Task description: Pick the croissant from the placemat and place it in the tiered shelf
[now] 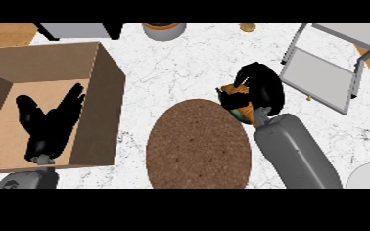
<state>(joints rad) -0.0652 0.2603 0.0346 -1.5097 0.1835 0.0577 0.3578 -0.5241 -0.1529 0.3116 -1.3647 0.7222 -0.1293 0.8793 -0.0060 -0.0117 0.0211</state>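
Head view of the counter. The croissant, golden-orange, is enclosed by the right hand, whose black fingers and thumb curl round it so that only patches of its crust show below and between them. Croissant and hand sit above the white marbled counter, just beyond the upper right rim of the placemat and clear of its surface. The placemat is a round, brown woven disc, seen as an oval, lying at the centre of the lower half of the view, with nothing resting on it. The grey right forearm runs from the hand's wrist down to the lower right edge, passing beside the mat's right rim.

To the right of the hand stands the tiered shelf, a pale grey frame with flat trays set at an angle, one tray nearer the hand and another higher at the upper right corner. Hand and shelf are near but apart.

At the left, an open cardboard box with brown walls occupies the counter. The left hand shows over the box's floor, fingers straight and spread, holding nothing.

Along the top edge are a grey pot and a dark-legged grey object, only partly visible. A white rounded object appears at the lower right edge.
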